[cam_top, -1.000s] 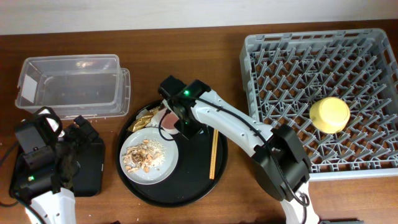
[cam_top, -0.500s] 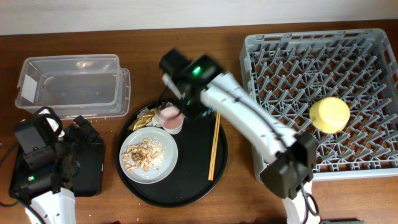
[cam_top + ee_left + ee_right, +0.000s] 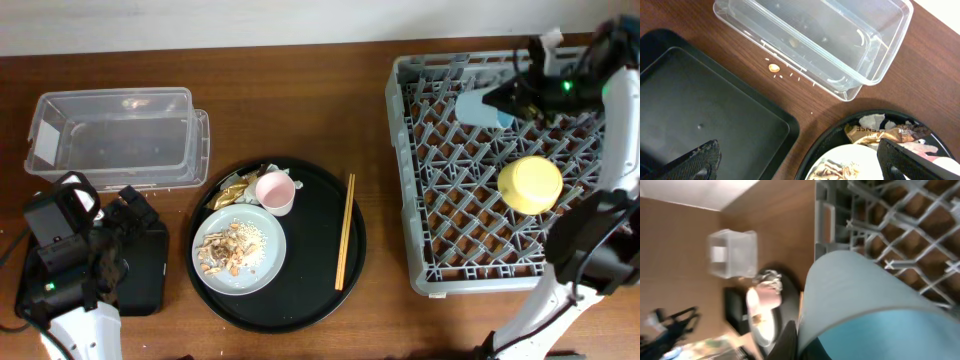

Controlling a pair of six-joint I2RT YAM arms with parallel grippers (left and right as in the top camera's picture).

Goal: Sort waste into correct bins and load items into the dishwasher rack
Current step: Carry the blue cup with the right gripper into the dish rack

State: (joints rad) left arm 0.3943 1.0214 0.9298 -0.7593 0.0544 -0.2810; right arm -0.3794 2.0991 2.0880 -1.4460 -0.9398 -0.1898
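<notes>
Dark brown wood-grain table (image 3: 300,110), pale off-white wall (image 3: 250,20) strip along far edge, soft even light

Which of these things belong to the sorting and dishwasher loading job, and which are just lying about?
Job: blue cup, yellow bowl, pink cup, chopsticks, plate, food scraps, wrappers, clear tub, flat black tray, rack.
Lying about: round black tray, table.

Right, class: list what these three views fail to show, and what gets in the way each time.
Right wrist: the blurred blue cup covers the lower right of the frame, hiding how the right end effector grips it.
Left wrist: the plate is cut off by the bottom edge.
Overhead: the tub label is too small to read.
</notes>
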